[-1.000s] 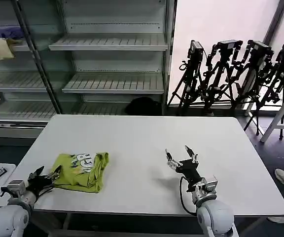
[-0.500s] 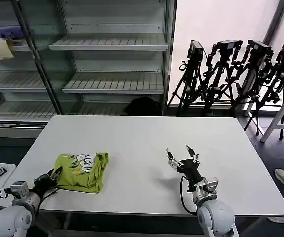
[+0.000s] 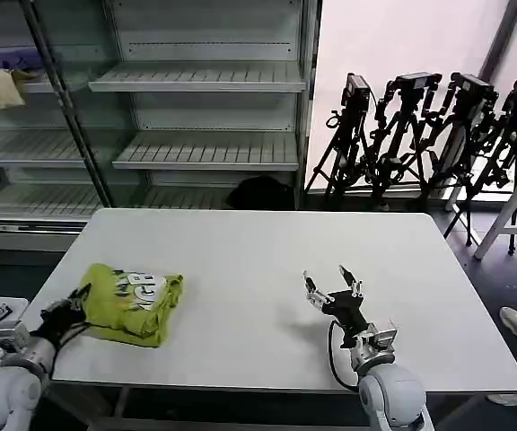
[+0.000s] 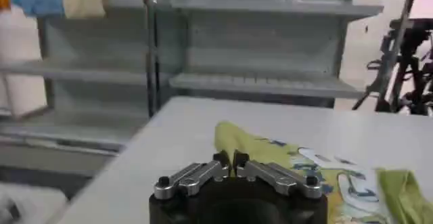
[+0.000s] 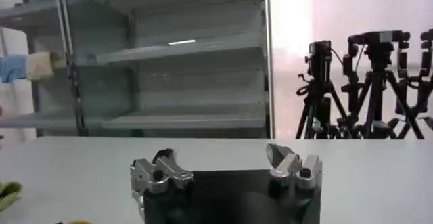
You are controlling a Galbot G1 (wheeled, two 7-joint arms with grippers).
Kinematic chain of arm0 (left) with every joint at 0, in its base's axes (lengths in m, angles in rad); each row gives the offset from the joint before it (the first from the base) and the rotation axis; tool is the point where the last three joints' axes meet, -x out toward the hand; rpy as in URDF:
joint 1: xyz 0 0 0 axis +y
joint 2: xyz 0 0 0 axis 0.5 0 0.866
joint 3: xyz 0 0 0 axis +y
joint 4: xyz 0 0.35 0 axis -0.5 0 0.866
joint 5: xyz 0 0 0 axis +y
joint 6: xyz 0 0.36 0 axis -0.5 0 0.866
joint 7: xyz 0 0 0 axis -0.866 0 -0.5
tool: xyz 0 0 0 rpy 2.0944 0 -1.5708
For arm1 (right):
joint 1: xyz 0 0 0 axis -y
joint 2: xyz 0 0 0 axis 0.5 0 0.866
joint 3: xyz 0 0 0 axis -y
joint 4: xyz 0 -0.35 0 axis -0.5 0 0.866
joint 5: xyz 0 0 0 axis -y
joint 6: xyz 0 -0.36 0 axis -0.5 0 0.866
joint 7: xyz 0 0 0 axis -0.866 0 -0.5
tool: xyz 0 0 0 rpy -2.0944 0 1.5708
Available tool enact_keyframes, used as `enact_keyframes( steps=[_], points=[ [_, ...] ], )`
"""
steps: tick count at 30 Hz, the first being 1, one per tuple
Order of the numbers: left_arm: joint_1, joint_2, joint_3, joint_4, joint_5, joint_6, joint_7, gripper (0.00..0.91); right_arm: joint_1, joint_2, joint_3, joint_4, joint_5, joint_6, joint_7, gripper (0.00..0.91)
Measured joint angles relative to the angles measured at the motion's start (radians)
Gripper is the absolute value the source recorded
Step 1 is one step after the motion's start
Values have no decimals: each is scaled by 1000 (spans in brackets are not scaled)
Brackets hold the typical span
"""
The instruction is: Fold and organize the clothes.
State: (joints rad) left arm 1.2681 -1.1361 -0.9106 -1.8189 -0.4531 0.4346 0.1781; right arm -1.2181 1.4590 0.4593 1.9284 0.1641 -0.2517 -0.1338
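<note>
T-shirt (image 3: 131, 303) lies bunched just ahead of the left pincer (image 4: 231, 162), which pinches its near edge at the worktop's (image 3: 258, 260) corner. Right pincer (image 3: 332, 285) hovers wide apart, idle. Dragging could unravel the fold.

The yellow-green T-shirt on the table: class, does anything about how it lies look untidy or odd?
Yes. The T-shirt lies near the table's left front corner as a rumpled bundle, not a flat fold: its edges are uneven and the white print is creased. The left claw is shut on its near edge. The right claw is open above bare table.
</note>
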Motion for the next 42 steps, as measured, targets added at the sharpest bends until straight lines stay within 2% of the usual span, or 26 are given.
enact_keyframes(
  steps=[9, 16, 22, 30, 42],
  points=[
    [-54, 97, -92, -42, 118, 2, 36, 0, -1, 5, 1, -14, 4, 11, -1, 907],
    [-67, 113, -79, -153, 151, 46, 27, 0, -12, 5, 9, -21, 6, 23, -4, 907],
    [-30, 42, 76, -222, 258, 39, 18, 10, -31, 2, 22, -29, 10, 34, -3, 907],
    [-44, -73, 354, -153, 374, 2, -22, 10, -49, -9, 46, -29, 16, 36, -3, 907],
    [-144, -125, 639, -126, 345, -5, -88, 20, -44, 3, 43, -34, 7, 29, 3, 907]
  ],
)
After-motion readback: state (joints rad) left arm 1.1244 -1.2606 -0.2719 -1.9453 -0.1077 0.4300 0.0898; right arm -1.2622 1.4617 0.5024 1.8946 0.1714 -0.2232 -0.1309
